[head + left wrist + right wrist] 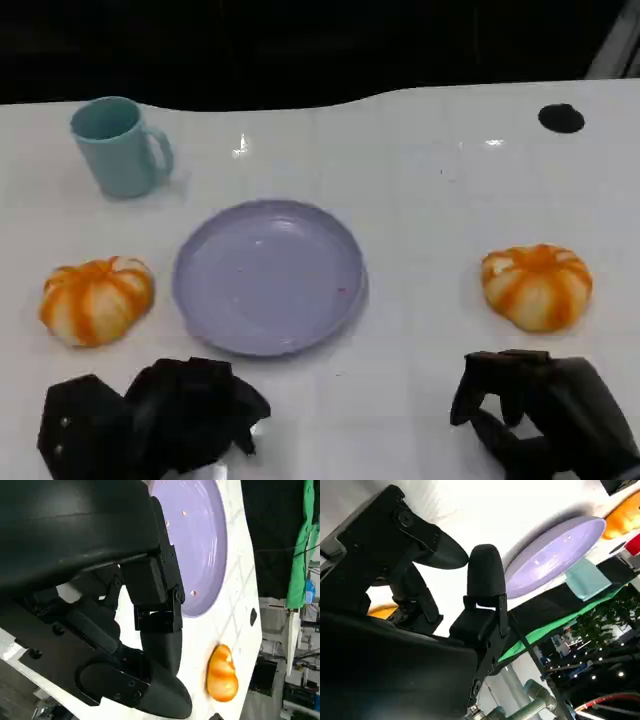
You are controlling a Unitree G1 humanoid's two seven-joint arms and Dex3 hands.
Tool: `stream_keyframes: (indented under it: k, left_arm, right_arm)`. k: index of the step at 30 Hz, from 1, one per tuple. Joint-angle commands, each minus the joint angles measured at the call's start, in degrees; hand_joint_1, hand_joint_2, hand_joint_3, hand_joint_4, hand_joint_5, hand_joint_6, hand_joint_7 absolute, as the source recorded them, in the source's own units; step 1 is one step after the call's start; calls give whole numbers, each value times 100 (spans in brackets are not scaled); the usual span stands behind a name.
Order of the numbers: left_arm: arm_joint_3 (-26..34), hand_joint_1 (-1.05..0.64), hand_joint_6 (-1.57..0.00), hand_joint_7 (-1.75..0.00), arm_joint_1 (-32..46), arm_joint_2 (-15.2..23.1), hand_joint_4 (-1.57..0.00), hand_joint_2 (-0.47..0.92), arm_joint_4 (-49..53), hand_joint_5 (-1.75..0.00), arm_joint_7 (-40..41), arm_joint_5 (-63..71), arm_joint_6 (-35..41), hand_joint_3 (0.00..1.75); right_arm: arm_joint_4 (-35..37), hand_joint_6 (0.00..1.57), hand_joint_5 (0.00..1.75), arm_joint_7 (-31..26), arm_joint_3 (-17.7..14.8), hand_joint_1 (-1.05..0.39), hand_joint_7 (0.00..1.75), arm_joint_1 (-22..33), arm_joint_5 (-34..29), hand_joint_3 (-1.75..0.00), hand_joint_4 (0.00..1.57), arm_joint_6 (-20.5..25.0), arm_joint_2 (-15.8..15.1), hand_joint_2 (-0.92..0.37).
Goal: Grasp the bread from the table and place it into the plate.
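Observation:
Two orange-and-white pumpkin-shaped breads lie on the white table: one left of the plate (97,298), one to its right (537,285). The lilac plate (268,275) sits between them, holding nothing. My left hand (160,415) hovers near the front edge, below the left bread, fingers loosely bent and holding nothing. My right hand (540,410) hovers just in front of the right bread, fingers apart and holding nothing. In the left wrist view the plate (197,540) and the right bread (222,674) lie beyond my fingers (160,630). In the right wrist view the plate (555,555) shows past my fingertips (485,575).
A teal cup (120,145) stands at the back left, handle to the right. A black round mark (561,118) sits at the back right. The table's far edge borders a dark background.

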Motion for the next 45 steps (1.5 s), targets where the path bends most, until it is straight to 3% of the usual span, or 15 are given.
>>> stream_keyframes:
  k: [1,26,32,36,41,45]
  left_arm:
    - [42,-105,-143,-56,58,68,-88,64,8,-152,-5,-9,21,26]
    - [47,-105,-143,-56,42,55,-88,65,23,-152,4,-19,38,25]
    - [41,-105,-143,-55,14,64,-88,66,79,-152,1,10,-20,24]
    - [49,-105,-143,-55,10,54,-88,66,78,-152,-6,-17,13,23]
    - [36,-105,-144,-55,19,57,-89,66,68,-152,-8,-5,16,23]
    - [26,-105,-144,-54,30,59,-89,66,41,-151,4,4,54,22]
  right_arm:
    - [-5,83,174,-55,-21,-13,137,15,21,-134,91,-29,-86,-28]
    - [47,83,172,-44,-23,-14,135,-17,53,-135,90,-59,-79,-28]
    - [-14,89,163,-175,-78,-14,107,-39,-13,-126,87,-9,-76,-33]
    - [-212,94,132,-146,-136,-19,69,12,-2,-98,83,177,-76,-45]
    - [-302,95,101,-280,-184,-19,48,19,-9,-96,82,172,-92,-42]
    - [-381,84,77,-389,-226,-22,29,4,-73,-93,68,209,-119,-42]
